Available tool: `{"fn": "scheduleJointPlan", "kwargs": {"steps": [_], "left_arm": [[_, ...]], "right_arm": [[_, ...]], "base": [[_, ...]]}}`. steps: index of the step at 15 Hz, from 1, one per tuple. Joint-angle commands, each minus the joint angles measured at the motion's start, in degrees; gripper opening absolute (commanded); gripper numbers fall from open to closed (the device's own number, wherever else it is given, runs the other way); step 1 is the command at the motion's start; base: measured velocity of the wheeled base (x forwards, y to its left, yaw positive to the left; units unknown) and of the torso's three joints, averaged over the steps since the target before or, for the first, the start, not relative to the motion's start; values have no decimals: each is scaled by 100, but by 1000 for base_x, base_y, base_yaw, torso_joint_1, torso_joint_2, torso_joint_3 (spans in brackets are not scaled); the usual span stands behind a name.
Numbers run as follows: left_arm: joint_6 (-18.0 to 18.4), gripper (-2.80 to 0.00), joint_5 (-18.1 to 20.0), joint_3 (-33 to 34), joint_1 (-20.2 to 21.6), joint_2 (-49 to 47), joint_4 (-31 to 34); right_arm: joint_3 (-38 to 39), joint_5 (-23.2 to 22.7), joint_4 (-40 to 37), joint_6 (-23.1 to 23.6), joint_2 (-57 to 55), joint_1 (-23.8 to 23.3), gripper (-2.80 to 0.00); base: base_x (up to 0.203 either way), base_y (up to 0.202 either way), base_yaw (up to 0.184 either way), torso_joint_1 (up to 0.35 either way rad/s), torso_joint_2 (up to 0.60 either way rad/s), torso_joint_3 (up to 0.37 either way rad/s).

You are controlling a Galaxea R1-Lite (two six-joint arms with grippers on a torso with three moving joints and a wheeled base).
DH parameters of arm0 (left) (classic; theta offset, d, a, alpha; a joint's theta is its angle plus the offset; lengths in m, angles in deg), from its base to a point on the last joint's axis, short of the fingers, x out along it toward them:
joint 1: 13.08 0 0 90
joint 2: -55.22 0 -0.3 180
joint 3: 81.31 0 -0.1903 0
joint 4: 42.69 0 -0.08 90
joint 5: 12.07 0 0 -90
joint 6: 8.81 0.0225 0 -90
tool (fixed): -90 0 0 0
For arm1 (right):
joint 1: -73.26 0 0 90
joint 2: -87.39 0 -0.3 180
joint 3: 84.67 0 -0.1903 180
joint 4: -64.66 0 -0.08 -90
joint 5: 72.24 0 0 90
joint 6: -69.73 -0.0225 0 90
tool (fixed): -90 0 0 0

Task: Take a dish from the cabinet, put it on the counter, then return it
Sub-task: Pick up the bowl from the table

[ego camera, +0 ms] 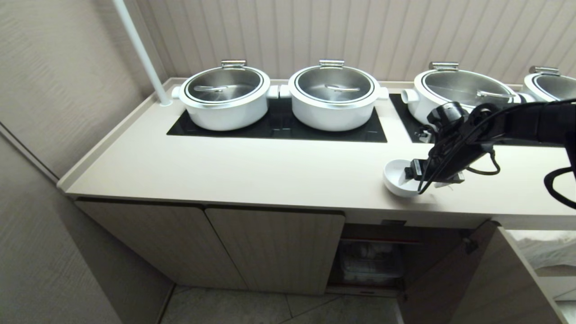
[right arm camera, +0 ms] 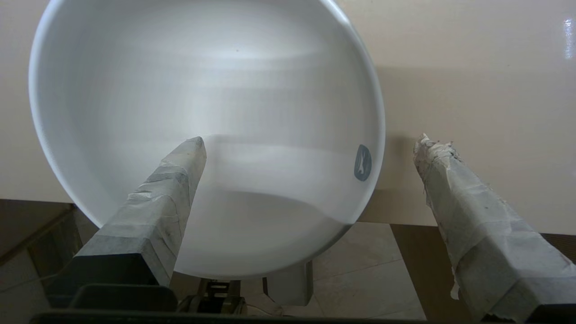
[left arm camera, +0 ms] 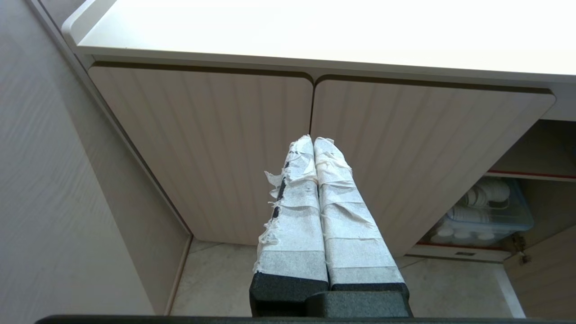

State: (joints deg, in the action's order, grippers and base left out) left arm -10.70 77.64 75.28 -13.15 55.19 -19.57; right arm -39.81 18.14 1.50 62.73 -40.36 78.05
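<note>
Biggest risk first: the dish sits on the counter close to the front edge, and in the right wrist view its near side seems to overhang that edge, with floor showing below. Nudge it toward you and it could tip off and break. Judging by the task, the dish is set down and the re-grasp for the return comes next, so that nudge is your main worry.

Second risk: the right gripper straddles the rim with its jaws spread wide and holding nothing. One taped finger is over the bowl's inside, the other outside it over bare counter. If you close off-centre, the glossy wall may slide out of the tape or the dish may skate along the counter.

Third: the return path drops to the open cabinet just below the gripper, with its door swung out beside it. Clip the counter lip or the door on the way down and you could lose the dish.

Pose: your right arm reaches in from the right, low over the counter, gripper tilted down at the dish. The white pots sit well beyond it, out of the way.

Your left gripper is parked in front of the shut cabinet doors, fingers pressed together, nothing between them.
</note>
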Motion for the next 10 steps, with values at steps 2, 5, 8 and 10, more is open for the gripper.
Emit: {"fn": "scheduleJointPlan", "kwargs": {"steps": [2, 5, 8, 10], "left_arm": [[-4, -280, -6, 5, -1, 2, -2], [-4, -280, -6, -3, -1, 2, -2], [-4, -280, -6, -1, -1, 2, -2], [-4, -280, -3, 1, -1, 2, -2]], "right_arm": [[-2, 6, -20, -3, -4, -22, 0], [-2, 34, -11, 3, -65, -57, 0], [-2, 41, -11, 1, -78, -96, 0], [-5, 50, -2, 2, -107, -125, 0]], "base": [[0, 0, 0, 0, 0, 0], [0, 0, 0, 0, 0, 0], [0, 0, 0, 0, 0, 0], [0, 0, 0, 0, 0, 0]]}}
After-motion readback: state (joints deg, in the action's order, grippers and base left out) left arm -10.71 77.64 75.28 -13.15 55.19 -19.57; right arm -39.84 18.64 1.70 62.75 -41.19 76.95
